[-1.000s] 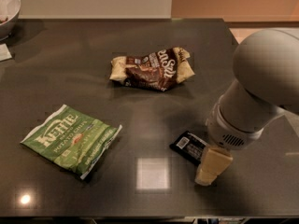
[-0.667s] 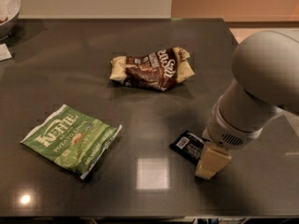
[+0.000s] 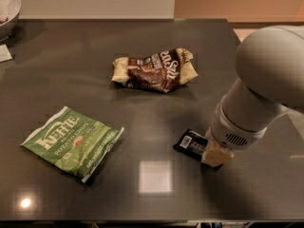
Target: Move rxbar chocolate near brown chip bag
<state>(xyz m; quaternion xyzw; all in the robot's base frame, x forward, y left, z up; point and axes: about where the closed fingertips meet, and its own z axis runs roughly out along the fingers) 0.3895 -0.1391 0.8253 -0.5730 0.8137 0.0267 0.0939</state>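
Note:
The rxbar chocolate (image 3: pixel 190 143), a small flat black wrapper with a white label patch, lies on the dark table at lower right. My gripper (image 3: pixel 216 154) is down at the bar's right end, which it covers; a cream-coloured finger (image 3: pixel 218 153) shows there. The brown chip bag (image 3: pixel 155 69), wrinkly dark brown with cream ends, lies at the table's upper middle, well apart from the bar. My white arm (image 3: pixel 259 91) fills the right side.
A flat green Kettle chips bag (image 3: pixel 71 141) lies at lower left. A white bowl (image 3: pixel 7 8) stands at the far left corner with a small paper (image 3: pixel 4 53) beside it. The table's front edge (image 3: pixel 142 220) runs along the bottom.
My gripper has barely moved while closing over the bar's right end. The bar has turned slightly; both bags and the bowl have not moved.

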